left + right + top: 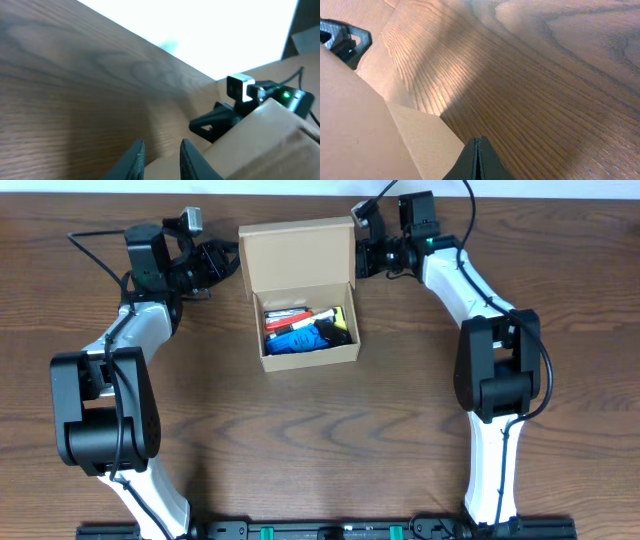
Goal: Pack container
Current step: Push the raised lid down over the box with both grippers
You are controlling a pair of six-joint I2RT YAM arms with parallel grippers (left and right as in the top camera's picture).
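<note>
The fingers (134,161) of the left gripper (162,161) are black, matte and wedge-shaped. They stand a narrow gap apart with nothing clamped between them, though a strip of tan cardboard shows low in the gap. The fingers (470,162) of the right gripper (477,161) are pressed together into 1 dark seam and hold nothing.

The container (300,290) is a small rectangular box of plain tan-brown cardboard with a smooth, unprinted surface. It sits on the far half of the table, midway between the 2 grippers. Its hinged lid (297,252) stands open toward the far edge. The left gripper is just beside the lid's left edge and the right gripper just beside its right edge.

Inside the box lies a jumble of small items (308,327) in blue, red, white, yellow and black. Their shapes are too small to make out, and no writing on them can be read.

The table (320,440) is dark brown with a pronounced wavy wood grain. Each arm has white and black housings and thin black cables, and a green light (286,95) glows on the right wrist unit.
</note>
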